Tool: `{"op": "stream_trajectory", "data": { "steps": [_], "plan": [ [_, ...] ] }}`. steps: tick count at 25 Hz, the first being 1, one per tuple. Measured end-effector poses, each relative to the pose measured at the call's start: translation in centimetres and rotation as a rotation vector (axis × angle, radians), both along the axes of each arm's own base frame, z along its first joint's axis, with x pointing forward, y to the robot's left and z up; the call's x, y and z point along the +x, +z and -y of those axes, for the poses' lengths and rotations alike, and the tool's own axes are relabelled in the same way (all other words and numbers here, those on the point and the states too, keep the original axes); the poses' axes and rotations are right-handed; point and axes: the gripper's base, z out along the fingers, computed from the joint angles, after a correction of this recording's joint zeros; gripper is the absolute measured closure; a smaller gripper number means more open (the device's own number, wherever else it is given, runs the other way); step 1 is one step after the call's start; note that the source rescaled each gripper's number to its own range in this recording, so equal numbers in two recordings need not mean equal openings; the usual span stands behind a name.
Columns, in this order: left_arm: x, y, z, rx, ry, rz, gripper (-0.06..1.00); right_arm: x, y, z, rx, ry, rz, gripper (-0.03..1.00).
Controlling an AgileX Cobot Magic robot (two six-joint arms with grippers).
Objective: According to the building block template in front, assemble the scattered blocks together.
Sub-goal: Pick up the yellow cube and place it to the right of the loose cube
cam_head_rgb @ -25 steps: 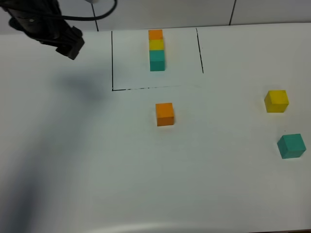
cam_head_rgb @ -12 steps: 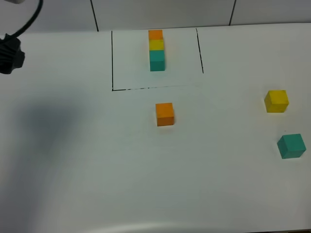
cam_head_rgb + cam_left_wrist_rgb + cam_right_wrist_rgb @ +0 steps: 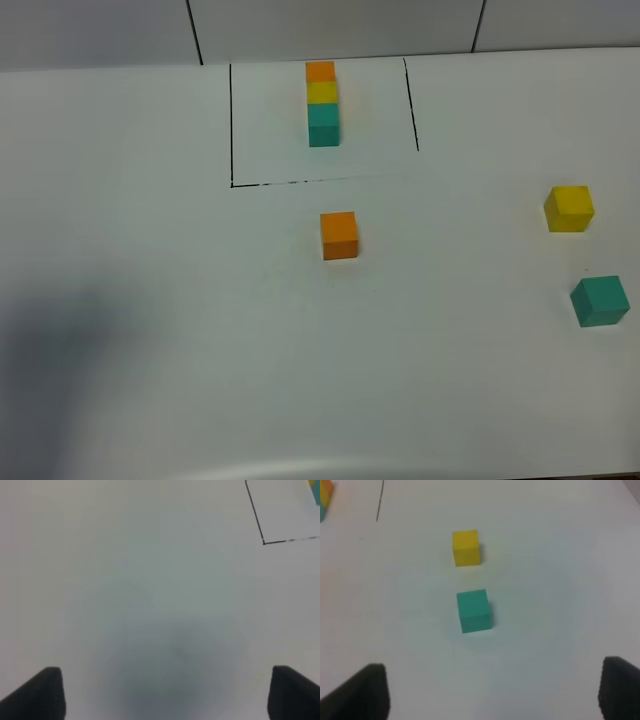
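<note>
The template [image 3: 322, 103] is a short row of orange, yellow and teal cubes inside a thin black drawn outline [image 3: 232, 120] at the back of the white table. The scattered orange cube [image 3: 339, 235] sits just in front of the outline. The yellow cube [image 3: 569, 208] and the teal cube [image 3: 599, 301] sit apart at the right; both show in the right wrist view, yellow [image 3: 466, 547] and teal [image 3: 474, 610]. No arm shows in the high view. My left gripper [image 3: 165, 692] is open over bare table. My right gripper [image 3: 495, 690] is open, short of the teal cube.
The white table [image 3: 150, 300] ends at a grey wall at the back. A corner of the outline [image 3: 263, 542] shows in the left wrist view. A soft shadow [image 3: 60, 370] lies at the front left.
The left arm has pulled back out of the high view to the left, and its shadow moved toward the front left. The cubes have not moved.
</note>
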Motion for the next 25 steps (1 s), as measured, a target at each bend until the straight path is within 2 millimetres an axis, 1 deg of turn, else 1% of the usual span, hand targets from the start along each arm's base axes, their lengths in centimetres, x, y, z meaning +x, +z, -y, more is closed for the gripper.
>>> {"op": "stream_trajectory", "data": {
  "steps": [8, 15, 22, 25],
  "plan": [
    [-5.8, -3.2, -0.5, -0.054, -0.005, 0.047, 0.23, 0.0, 0.0, 0.0, 0.000, 0.000, 0.000, 0.27],
    [-10.4, -5.9, -0.8, -0.115, -0.023, 0.119, 0.23, 0.0, 0.0, 0.0, 0.002, 0.001, 0.000, 0.27],
    [-14.4, -8.3, -0.8, -0.136, -0.096, 0.146, 0.24, 0.0, 0.0, 0.0, 0.003, 0.001, 0.000, 0.27],
    [-15.5, -9.1, -0.8, -0.146, -0.109, 0.187, 0.24, 0.0, 0.0, 0.0, 0.003, 0.001, 0.000, 0.27]
  ]
}}
